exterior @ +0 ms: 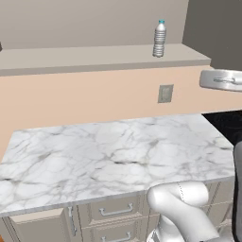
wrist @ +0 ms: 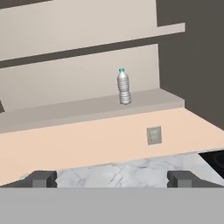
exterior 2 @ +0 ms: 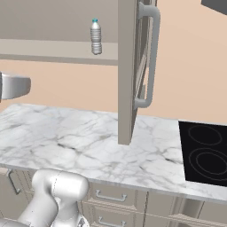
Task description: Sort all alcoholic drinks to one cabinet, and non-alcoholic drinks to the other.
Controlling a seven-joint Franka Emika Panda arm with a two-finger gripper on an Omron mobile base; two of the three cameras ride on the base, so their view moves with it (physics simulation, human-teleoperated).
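The gripper [wrist: 112, 179] is standing fully released, fingertips [wrist: 41, 178] wide apart, grasping and touching nothing. The clear bottle [wrist: 124, 86] is standing upright on the open cabinet's lowest shelf [wrist: 65, 111], toward its right end. Below, the marble counter [exterior: 108, 156] is lying bare; an outlet [wrist: 154, 135] is sitting on the wall; the cabinet door [exterior 2: 128, 71] is hanging open beside the cooktop [exterior 2: 205, 153].

bottle [exterior: 159, 39]: upright on the shelf [exterior: 71, 57], near its right end
shelf: above and behind the bench [exterior: 108, 151]
stove [exterior 2: 206, 153]: right of the bench
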